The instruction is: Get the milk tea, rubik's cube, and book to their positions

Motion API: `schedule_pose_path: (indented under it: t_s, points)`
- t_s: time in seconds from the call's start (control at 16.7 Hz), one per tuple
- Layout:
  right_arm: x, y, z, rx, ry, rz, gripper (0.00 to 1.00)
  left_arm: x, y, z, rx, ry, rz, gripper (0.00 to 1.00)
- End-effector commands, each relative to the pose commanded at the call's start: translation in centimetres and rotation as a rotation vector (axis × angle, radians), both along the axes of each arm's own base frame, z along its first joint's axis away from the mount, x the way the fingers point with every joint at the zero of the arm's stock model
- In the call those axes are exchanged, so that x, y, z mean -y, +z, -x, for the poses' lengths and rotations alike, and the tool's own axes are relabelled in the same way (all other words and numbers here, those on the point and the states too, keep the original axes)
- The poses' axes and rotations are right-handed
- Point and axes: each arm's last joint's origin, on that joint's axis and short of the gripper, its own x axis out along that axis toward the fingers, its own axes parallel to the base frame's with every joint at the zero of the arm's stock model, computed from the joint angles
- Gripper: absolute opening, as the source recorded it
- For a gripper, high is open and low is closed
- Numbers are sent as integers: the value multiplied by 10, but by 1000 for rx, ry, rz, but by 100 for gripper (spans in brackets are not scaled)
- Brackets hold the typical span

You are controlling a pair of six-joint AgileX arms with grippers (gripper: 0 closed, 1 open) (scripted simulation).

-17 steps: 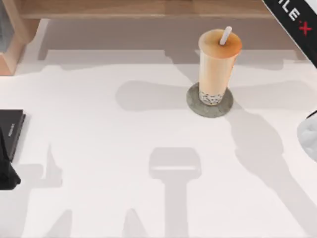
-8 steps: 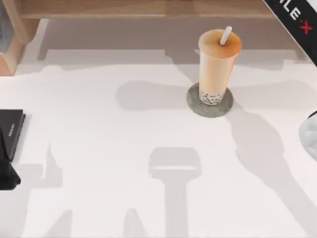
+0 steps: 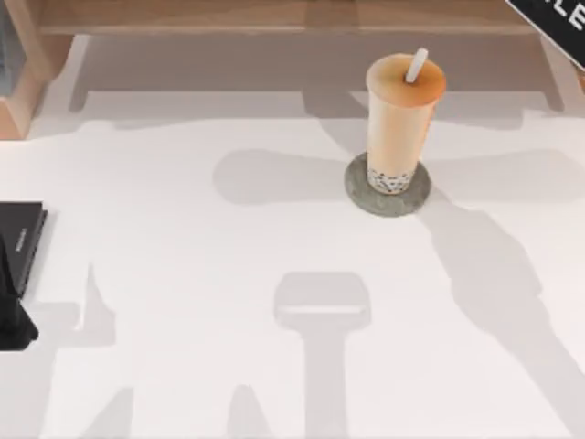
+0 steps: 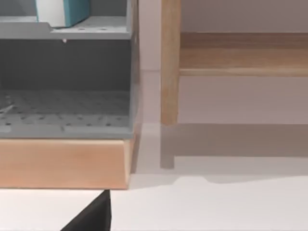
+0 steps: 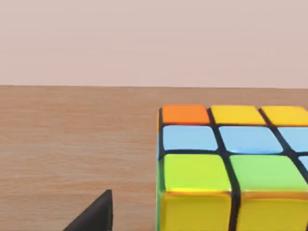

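Milk tea point(image 3: 403, 117) stands upright on its round grey coaster point(image 3: 358, 190) toward the far right of the white table point(image 3: 183, 274), apparently already in place. What has changed lies at the top view's right edge: the pale rounded part seen there half a second ago is gone, and the right arm point(image 3: 558, 16) has pulled back to a dark sliver in the far right corner. It has evidently swung up toward the wooden shelf point(image 3: 274, 14).

The right wrist view fits that reading. The rubik's cube point(image 5: 231, 168) sits close before the camera on a brown wooden surface point(image 5: 72, 144), its top showing orange, yellow, blue and green squares. That suggests the cube is at or near its spot, though the cube is cut off at the frame edge. Whether the right gripper's fingers are apart or closed cannot be told; a single dark fingertip point(image 5: 96, 214) shows beside the cube, not touching it.

The left arm point(image 3: 11, 311) is parked at the table's left edge. Its wrist view faces a grey perforated organizer point(image 4: 67, 110) on a wooden base, where a teal block with a white edge point(image 4: 62, 10), probably the book, stands on the upper level, largely cropped. The left gripper's state cannot be told either.
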Motion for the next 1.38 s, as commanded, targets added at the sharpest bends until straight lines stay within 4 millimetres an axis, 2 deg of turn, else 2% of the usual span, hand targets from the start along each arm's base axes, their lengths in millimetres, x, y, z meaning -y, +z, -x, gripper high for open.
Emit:
schedule_pose_path:
  t_s: [0.24, 0.54, 0.72, 0.9, 1.02, 1.2, 1.38]
  points:
    - [2, 3, 10, 13, 1, -10, 100, 0, 0, 0, 0, 0, 0, 100]
    - [4, 2, 8, 11, -4, -8, 100, 0, 0, 0, 0, 0, 0, 100]
    - [17, 9, 11, 10, 11, -8, 100, 0, 0, 0, 0, 0, 0, 100]
    - [51, 27, 27, 13, 40, -13, 100, 0, 0, 0, 0, 0, 0, 100]
    - [84, 42, 48, 19, 60, -18, 100, 0, 0, 0, 0, 0, 0, 100]
    - [142, 56, 97, 30, 84, -24, 100, 0, 0, 0, 0, 0, 0, 100]
    - [196, 42, 161, 28, 96, -22, 100, 0, 0, 0, 0, 0, 0, 100]
